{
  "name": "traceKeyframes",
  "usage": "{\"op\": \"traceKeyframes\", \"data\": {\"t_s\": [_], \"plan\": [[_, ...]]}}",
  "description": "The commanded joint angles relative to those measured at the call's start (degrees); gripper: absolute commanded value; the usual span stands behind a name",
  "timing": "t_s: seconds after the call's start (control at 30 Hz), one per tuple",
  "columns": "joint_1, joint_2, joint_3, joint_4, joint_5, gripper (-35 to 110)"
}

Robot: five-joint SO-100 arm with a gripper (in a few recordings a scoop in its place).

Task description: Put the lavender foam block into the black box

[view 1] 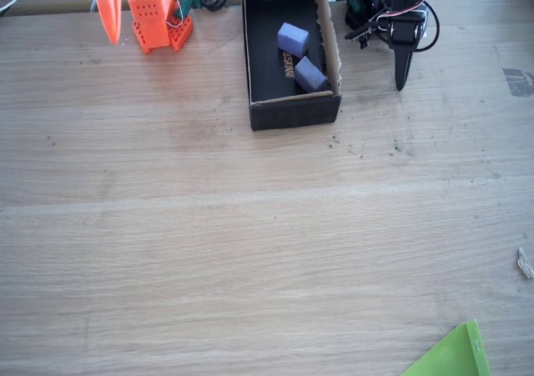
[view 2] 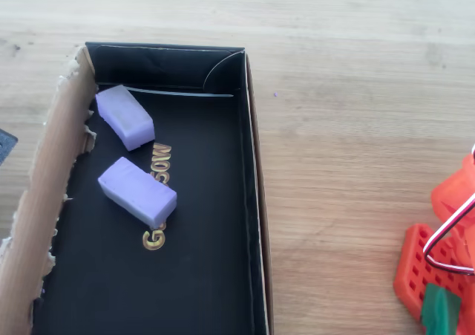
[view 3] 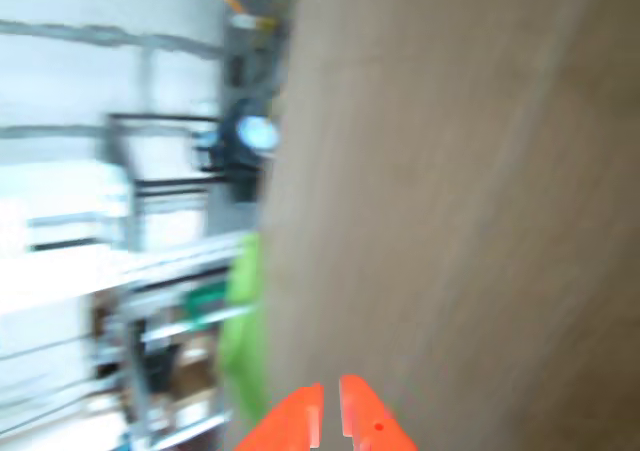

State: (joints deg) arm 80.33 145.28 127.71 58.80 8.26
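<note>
Orange, the gripper (view 1: 109, 17) hangs at the top left of the fixed view, well apart from the black box (view 1: 291, 112), with nothing between its fingers; how far they stand apart cannot be told from here. That box sits at the top middle of the wooden table (view 1: 250, 243), its brown cardboard wall on the picture's right, and two small blocks lie inside it: the lavender foam block (view 1: 293, 38) further back and the darker block (view 1: 310, 74) nearer the front wall, close to each other. A black arm (view 1: 400, 26) stands just right of the box, and a green corner (view 1: 455, 355) shows at the bottom right edge. Seen from overhead, the box (view 2: 252, 201) has its brown wall on the left; both blocks look much alike in tone here, one (view 2: 125, 116) near the back wall and one (view 2: 138, 192) partly over the gold lettering (view 2: 157, 201). On the wrist camera, blurred and turned on its side, the orange fingers (view 3: 300, 426) stand nearly together, a thin gap between them, empty, over bare wood.
</note>
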Motion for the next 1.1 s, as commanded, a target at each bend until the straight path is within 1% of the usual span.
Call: {"op": "traceKeyframes", "data": {"t_s": [0.0, 0.07, 0.2, 0.27, 0.33, 0.43, 0.57, 0.7, 0.77, 0.8, 0.9, 1.0, 1.07], "plan": [[-2.2, 7.91, 11.43, -6.33, 0.09, 0], [-2.55, 13.97, 19.25, -7.21, 0.44, 0], [-1.49, 14.85, 27.77, -12.39, 0.09, 0], [-0.79, 18.02, 32.34, -13.27, -0.09, 0], [-1.23, 24.17, 35.68, -9.23, 0.44, 0], [-0.26, 24.17, 35.68, -6.24, 2.29, 0], [2.64, 25.05, 35.68, 0.88, 4.92, 0], [6.33, 25.22, 35.68, 4.66, 8.0, 0], [6.77, 24.79, 35.68, 3.87, 5.19, 0], [6.94, 24.87, 35.68, 5.27, 3.6, 0], [8.17, 23.91, 35.77, 9.67, 9.67, 0], [8.0, 24.26, 35.77, 11.6, 5.98, 0], [7.65, 24.17, 35.77, 12.22, 7.73, 0]]}}
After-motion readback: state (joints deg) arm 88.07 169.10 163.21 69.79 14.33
